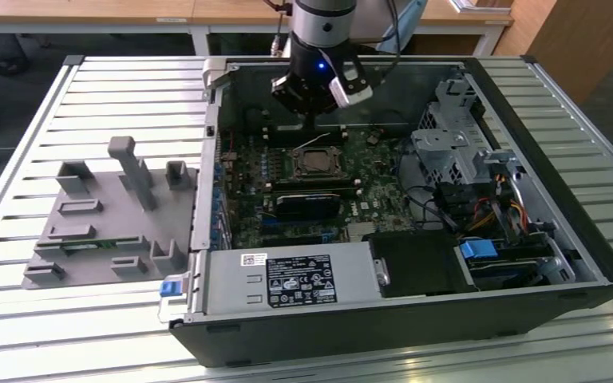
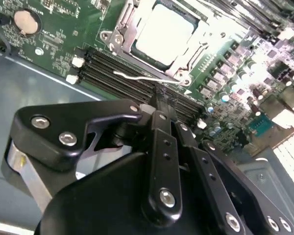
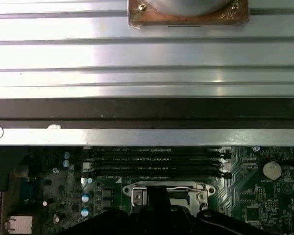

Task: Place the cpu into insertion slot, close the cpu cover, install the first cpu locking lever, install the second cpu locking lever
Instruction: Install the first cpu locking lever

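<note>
Claw (image 2: 159,95) fingers pressed together above the memory slots (image 2: 132,81), just beside the insertion slot (image 2: 130,46) on the green motherboard (image 2: 54,44). The cpu (image 2: 164,32) (silvery top showing) sits in the slot, the cpu cover (image 2: 179,71) closed around it, a thin wire lever (image 2: 137,76) alongside.

A slatted metal table (image 1: 104,88) carries an open computer case (image 1: 413,319) and a grey fixture (image 1: 104,231).

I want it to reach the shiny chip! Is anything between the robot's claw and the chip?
Only a thin wire lever lies between the gripper and the cpu, crossing just in front of the gripper's tip. Nothing else visible stands between them.
</note>
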